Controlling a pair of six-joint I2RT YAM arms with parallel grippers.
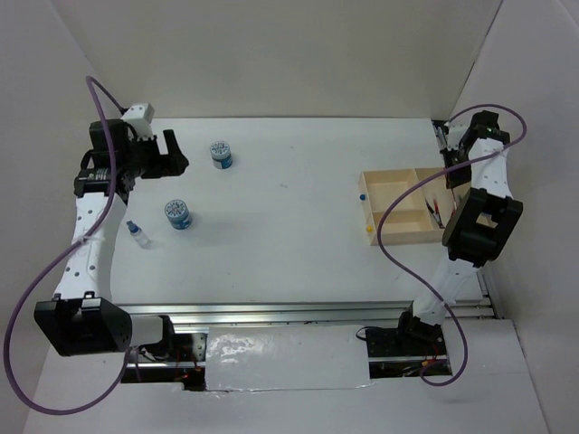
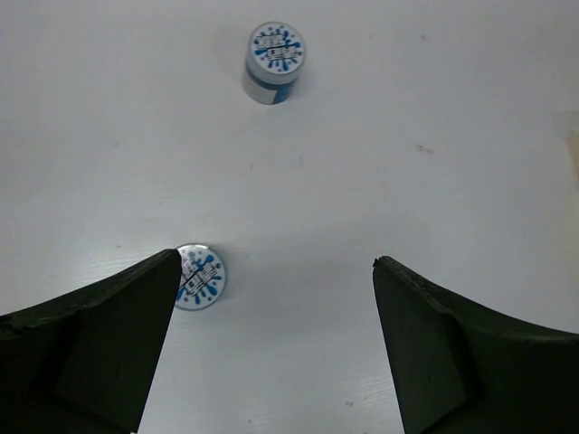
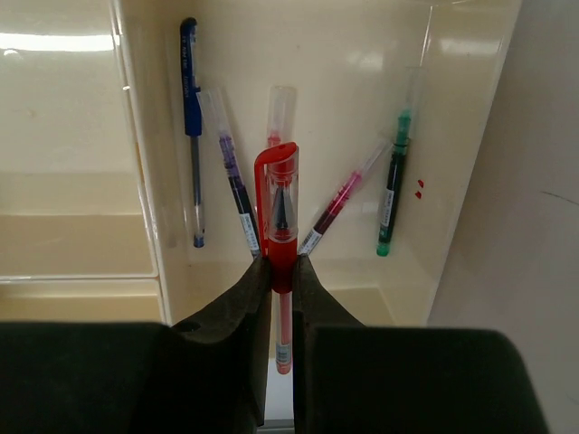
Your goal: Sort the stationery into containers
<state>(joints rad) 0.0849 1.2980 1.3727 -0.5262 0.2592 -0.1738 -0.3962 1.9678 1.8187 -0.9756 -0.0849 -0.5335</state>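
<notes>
Under right tool (image 3: 280,268), clenched on red pen (image 3: 277,181), found other pens (image 3: 391,185) trayed; before released left tool (image 2: 276,260), found two tubs (image 2: 274,61) unsorted.

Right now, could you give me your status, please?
Left gripper open, facing two tubs. Right gripper shut on red pen over tray. Other pens lie beneath.
</notes>
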